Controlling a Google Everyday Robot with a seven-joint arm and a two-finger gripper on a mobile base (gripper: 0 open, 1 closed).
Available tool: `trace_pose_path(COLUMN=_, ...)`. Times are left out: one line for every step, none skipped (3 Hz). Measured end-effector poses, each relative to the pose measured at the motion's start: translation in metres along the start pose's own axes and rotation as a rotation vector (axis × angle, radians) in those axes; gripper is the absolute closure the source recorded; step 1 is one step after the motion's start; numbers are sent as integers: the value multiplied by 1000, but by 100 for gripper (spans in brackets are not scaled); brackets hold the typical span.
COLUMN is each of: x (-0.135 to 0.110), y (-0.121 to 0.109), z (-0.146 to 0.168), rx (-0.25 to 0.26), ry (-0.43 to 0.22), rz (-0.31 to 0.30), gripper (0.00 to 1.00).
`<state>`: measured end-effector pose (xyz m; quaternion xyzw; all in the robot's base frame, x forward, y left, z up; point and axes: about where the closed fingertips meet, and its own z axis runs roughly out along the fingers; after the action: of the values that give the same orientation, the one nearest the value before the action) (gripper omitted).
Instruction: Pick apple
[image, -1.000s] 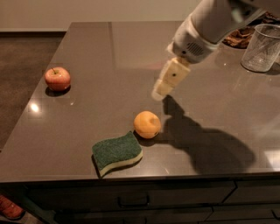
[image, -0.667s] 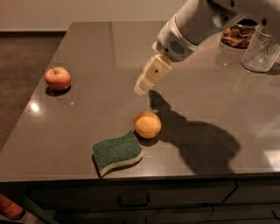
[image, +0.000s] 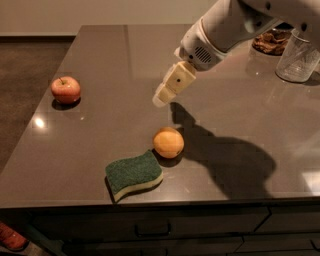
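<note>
One apple (image: 65, 90), one orange (image: 168, 142), one sponge (image: 134, 175); tool (image: 161, 99) hovers near orange.

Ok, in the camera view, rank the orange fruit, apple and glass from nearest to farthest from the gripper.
The gripper hangs over the middle of the table.
1. orange fruit, just in front of it.
2. apple, near the left edge in view.
3. glass, at the back right.
</note>
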<state>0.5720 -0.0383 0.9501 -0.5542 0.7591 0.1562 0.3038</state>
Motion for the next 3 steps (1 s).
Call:
trace_pose_path(x=-15, y=-9, z=16, rx=-16, ry=-56, rz=3, gripper=0)
trace_pose_path(x=-36, y=-21, z=47, rx=-41, ry=-115, rz=-3, gripper=0)
trace_pose_path(x=-54, y=-20, z=83, rx=-65, ry=-149, rz=-24, gripper=0)
